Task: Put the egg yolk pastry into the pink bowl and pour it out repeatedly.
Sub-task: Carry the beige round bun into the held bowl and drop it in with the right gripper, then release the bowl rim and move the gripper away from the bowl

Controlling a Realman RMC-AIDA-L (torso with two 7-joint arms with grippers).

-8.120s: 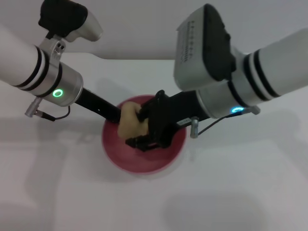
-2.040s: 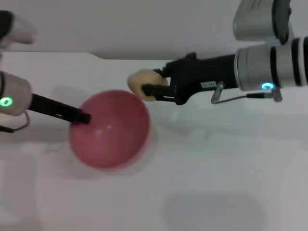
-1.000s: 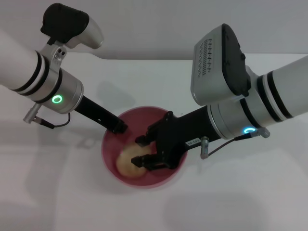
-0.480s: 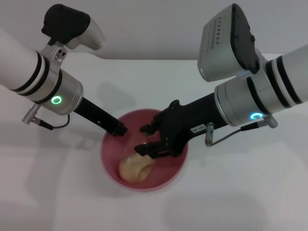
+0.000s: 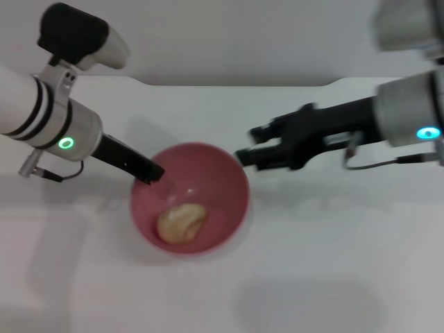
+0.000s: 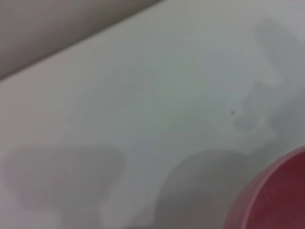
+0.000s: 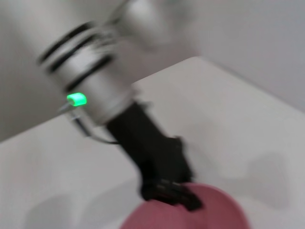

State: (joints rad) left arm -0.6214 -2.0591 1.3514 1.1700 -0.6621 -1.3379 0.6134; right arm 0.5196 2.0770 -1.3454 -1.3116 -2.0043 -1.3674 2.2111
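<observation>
Pink bowl (image 5: pixel 190 198), plastic, on white counter (image 5: pixel 333 250), gripped at its rim by the clenched left claw (image 5: pixel 151 172). Egg yolk pastry (image 5: pixel 180 222) is held inside, below that claw. Right claw (image 5: pixel 251 154), empty with fingers parted, is moving away to the right of the bowl; pouring falls to the nearer left arm.

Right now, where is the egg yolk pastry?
In the head view, the egg yolk pastry lies inside the pink bowl, near its bottom, left of centre on the white table.
</observation>
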